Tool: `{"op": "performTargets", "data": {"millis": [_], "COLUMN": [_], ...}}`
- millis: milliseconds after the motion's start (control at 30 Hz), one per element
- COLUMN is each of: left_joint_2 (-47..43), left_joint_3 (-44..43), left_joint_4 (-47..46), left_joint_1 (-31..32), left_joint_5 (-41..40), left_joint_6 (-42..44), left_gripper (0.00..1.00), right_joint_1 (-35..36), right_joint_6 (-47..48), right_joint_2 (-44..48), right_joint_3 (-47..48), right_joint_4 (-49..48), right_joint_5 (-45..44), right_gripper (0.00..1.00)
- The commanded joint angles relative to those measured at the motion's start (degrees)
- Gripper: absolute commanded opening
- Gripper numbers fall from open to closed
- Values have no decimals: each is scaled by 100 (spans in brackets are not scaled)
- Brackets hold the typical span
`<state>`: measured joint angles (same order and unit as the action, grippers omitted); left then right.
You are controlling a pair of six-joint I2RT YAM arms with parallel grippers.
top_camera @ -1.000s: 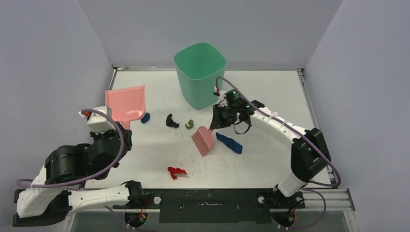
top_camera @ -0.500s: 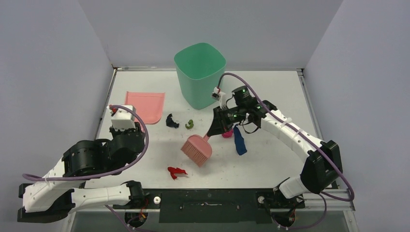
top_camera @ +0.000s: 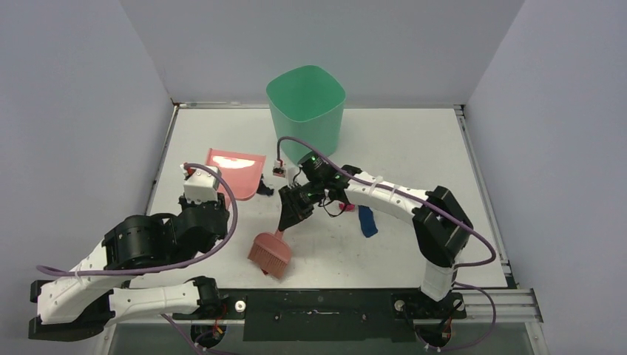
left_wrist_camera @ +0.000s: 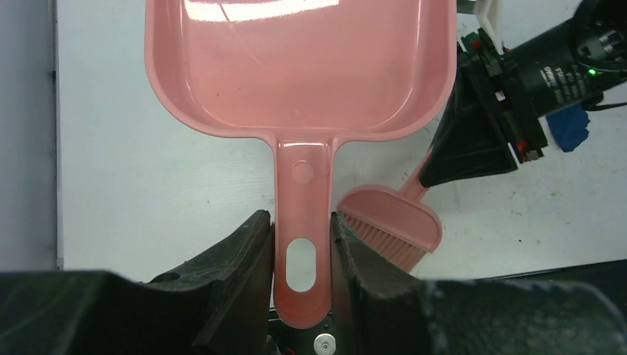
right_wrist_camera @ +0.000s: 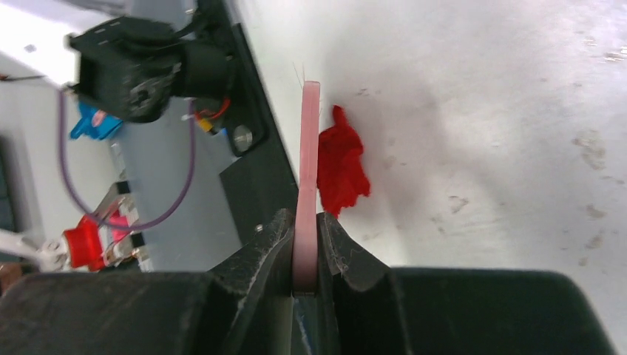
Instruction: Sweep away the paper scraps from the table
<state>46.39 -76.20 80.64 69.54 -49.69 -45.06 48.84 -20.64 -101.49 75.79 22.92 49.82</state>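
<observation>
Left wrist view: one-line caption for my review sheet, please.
Left gripper clamps the handle of the pink dustpan, empty pan over the white table, pink hand brush close beside the handle.

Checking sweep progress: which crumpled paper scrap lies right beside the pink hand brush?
The red crumpled paper scrap, alongside the pink plastic brush; the dark blue scrap and the black scrap lie farther off.

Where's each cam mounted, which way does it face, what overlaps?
Top external: above and behind the bases, looking down on the table; both arms show.
Left wrist: on the left arm, looking past the left claw, shut on the dustpan handle.
Right wrist: on the right arm, looking past the right claw, shut on the brush, toward the front rail.
Shared: the brush shows in all three.
</observation>
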Motion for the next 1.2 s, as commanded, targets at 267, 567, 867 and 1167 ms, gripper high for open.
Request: {"op": "performTargets", "data": {"millis": [267, 567, 867, 1167], "left_joint_2": [595, 538, 496, 927], "left_joint_3": [217, 727, 1340, 1633], "left_joint_4": [-419, -1034, -1609, -1891], "left_joint_1": [-18, 1, 37, 253], "left_joint_5": [825, 1319, 2614, 3447], "left_joint_6": [764, 1216, 1325, 1376], "left_gripper": [0, 0, 0, 0], "right_joint_1": [-1050, -2061, -3486, -4031], "right_joint_6": [853, 1416, 1893, 3045], "right_joint_2": [473, 1849, 2465, 2437], "right_joint_3": [-438, -1186, 63, 1141], "right_joint_4": [691, 1063, 2016, 2434], "right_joint_5": [-1446, -2041, -1694, -2846], "right_gripper": [5, 5, 5, 5]}}
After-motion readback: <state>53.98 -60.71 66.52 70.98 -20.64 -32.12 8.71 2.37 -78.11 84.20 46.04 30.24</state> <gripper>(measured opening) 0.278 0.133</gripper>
